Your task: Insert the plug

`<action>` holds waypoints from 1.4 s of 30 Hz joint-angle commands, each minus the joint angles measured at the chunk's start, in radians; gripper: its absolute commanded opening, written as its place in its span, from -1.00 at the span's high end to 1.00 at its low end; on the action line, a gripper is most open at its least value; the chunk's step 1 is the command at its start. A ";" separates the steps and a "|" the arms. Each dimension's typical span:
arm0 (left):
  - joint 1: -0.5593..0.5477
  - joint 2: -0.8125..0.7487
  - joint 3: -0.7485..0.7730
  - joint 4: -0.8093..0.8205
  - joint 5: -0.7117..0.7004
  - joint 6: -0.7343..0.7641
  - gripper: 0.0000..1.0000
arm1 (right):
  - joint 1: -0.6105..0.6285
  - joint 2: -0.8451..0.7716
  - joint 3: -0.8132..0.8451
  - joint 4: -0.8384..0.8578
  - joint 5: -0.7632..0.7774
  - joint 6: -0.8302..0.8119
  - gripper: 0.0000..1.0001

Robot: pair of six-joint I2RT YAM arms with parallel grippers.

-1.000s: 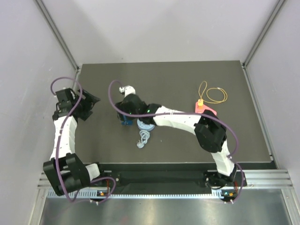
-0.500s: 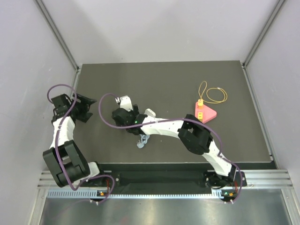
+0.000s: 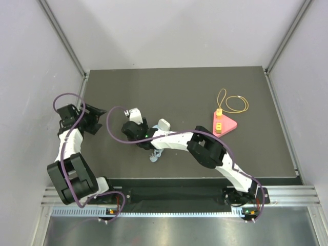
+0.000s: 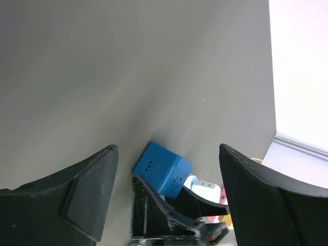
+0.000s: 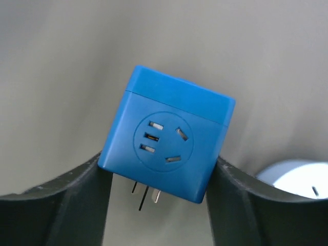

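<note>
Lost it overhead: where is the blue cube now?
In the right wrist view, the blue cube sits between the fingers of the right end effector, left of a white object.

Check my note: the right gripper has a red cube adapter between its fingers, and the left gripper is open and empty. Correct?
Only the colour is wrong: the right wrist view shows a blue cube adapter between the fingers of the right gripper. The left gripper is open and empty.
</note>
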 commanded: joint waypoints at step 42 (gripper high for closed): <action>-0.760 0.068 0.383 0.304 0.793 0.264 -0.64 | -0.722 -1.084 -0.747 0.209 -1.808 -0.363 1.00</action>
